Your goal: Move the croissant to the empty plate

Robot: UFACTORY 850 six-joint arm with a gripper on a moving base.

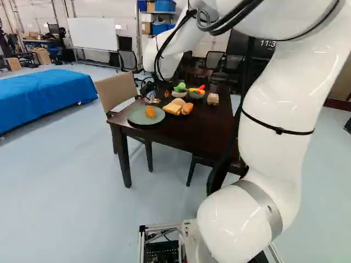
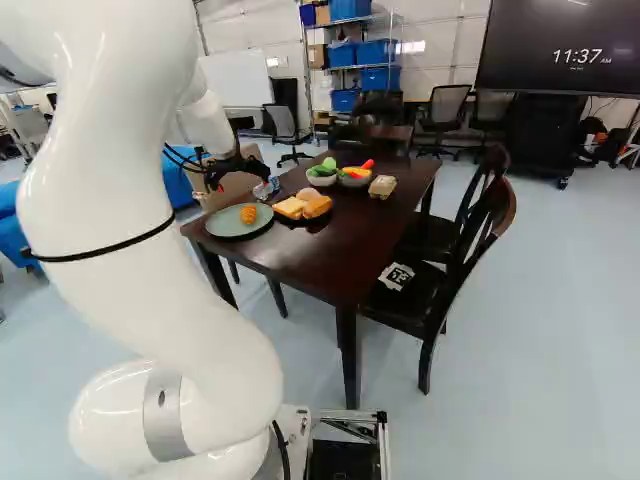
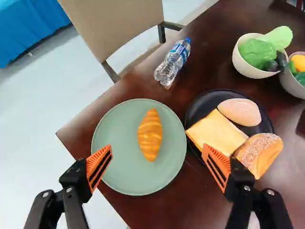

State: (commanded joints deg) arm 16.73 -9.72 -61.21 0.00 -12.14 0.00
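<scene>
Left of centre in the left base view, the green plate [image 1: 134, 116] holds the croissant [image 1: 150, 112] (job probably done). With the gripper [image 3: 157, 160] spread wide, rise straight up, clear of the bread [image 1: 173, 108] to the plate's right there.

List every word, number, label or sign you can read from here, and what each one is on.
"11:37 AM": on the large dark screen, in the right base view.
A smaller line under that time: too small to read.
Label on the water bottle: too small and blurred to read surely.
Black-and-white patch on the dark wooden chair: no text I can make out.
</scene>
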